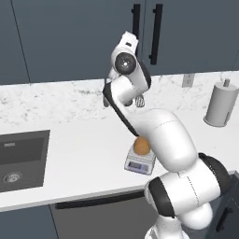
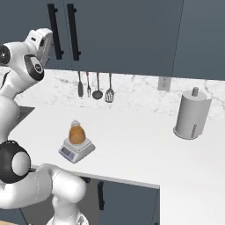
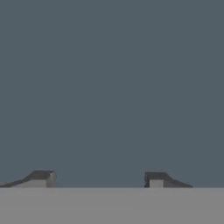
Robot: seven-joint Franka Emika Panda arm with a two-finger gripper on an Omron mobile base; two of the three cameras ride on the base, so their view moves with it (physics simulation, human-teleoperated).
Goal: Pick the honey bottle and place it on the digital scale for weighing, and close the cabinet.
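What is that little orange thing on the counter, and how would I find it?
Start at the white marble counter below the dark blue cabinet. Left of the paper towel holder sits a small pale grey digital scale. The honey bottle stands on it: squat, amber-orange, pale-capped, the only warm colour there.

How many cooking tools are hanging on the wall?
4, hanging in a row on the marble wall under the cabinet: a dark narrow tool on the left, then a fork, a ladle, and a slotted spatula. The arm may hide others.
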